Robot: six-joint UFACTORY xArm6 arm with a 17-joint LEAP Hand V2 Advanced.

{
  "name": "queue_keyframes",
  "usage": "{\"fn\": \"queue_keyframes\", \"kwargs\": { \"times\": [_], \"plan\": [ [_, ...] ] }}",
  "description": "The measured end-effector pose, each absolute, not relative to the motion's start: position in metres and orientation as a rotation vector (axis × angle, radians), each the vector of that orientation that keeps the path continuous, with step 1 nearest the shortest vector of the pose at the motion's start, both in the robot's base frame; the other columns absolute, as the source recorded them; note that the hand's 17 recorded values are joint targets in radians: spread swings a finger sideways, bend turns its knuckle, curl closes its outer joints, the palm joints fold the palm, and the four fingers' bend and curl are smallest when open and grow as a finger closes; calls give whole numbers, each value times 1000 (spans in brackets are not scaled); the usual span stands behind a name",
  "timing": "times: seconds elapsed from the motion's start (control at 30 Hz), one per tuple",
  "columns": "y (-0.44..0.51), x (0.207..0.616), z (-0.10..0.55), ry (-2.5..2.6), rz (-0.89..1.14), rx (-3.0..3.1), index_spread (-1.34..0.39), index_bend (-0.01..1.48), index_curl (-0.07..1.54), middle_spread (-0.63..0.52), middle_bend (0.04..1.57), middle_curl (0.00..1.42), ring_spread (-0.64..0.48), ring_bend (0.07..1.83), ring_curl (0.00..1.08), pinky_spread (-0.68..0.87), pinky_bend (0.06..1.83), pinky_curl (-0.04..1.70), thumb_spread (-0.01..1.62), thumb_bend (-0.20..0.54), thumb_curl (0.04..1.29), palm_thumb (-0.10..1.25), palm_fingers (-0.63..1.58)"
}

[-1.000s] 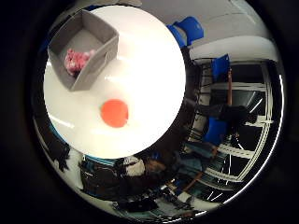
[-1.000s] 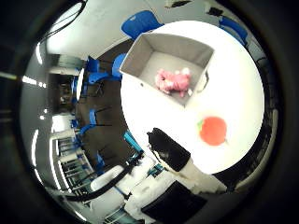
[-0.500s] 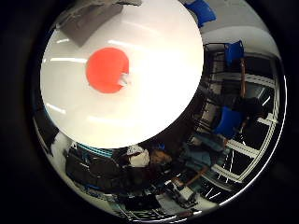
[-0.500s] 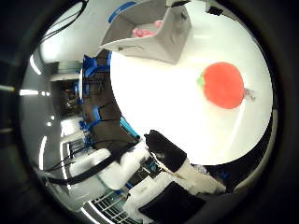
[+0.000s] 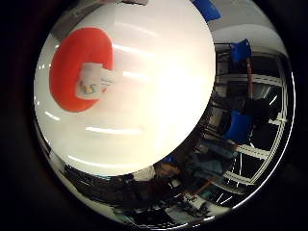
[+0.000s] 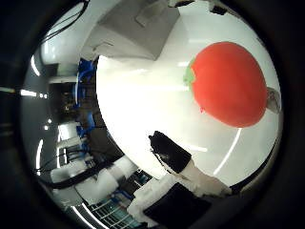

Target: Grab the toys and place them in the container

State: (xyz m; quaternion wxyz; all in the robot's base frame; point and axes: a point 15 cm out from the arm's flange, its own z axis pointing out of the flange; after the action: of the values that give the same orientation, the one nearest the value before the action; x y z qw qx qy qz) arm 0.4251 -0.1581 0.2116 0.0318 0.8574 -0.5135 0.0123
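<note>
A red tomato toy [image 6: 228, 83] with a green leaf lies on the round white table [image 5: 159, 96] and fills much of both palm views, so it is close under my palm. A white tag [image 5: 94, 82] sits on the toy. The grey container [image 6: 138, 28] stands on the table beyond the toy; only its outer wall shows and its inside is hidden. Of my right hand [image 6: 174, 160], one black-tipped finger shows, reaching out straight over the table beside the toy without touching it. Nothing is held.
Blue chairs [image 5: 238, 127] stand around the table on the dark floor. The arm's white body [image 6: 95, 176] runs past the table edge. Bare table top lies between the toy and the container.
The palm has come down much closer to the tomato toy, which now looks far larger. The container has slid toward the view's edge, and the pink toy inside it no longer shows.
</note>
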Motion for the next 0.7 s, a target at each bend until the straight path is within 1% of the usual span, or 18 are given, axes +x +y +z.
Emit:
{"fn": "queue_keyframes", "kwargs": {
  "times": [0.27, 0.5, 0.53, 0.57, 0.63, 0.7],
  "plan": [
    [-158, 428, 188, -1584, -9, 2637, -399, 154, 270, -48, 267, 332, 134, 460, 202, 494, 617, 240, 1145, -22, 288, 507, 214],
    [-159, 426, 185, -1575, -18, 2634, -402, 156, 253, -78, 339, 347, 86, 548, 218, 484, 632, 228, 1135, -19, 295, 527, 302],
    [-159, 426, 184, -1574, -20, 2634, -404, 157, 254, -86, 349, 349, 76, 561, 217, 480, 633, 226, 1134, -19, 296, 528, 323],
    [-159, 426, 184, -1573, -24, 2634, -411, 158, 255, -99, 362, 352, 41, 614, 226, 469, 630, 217, 1127, -19, 299, 538, 364],
    [-159, 425, 183, -1571, -28, 2633, -413, 159, 256, -105, 366, 352, 33, 626, 227, 458, 630, 216, 1127, -20, 299, 539, 372],
    [-159, 425, 181, -1571, -37, 2632, -416, 151, 248, -132, 388, 357, -44, 744, 250, 400, 673, 210, 1122, -18, 302, 558, 450]
  ]
}}
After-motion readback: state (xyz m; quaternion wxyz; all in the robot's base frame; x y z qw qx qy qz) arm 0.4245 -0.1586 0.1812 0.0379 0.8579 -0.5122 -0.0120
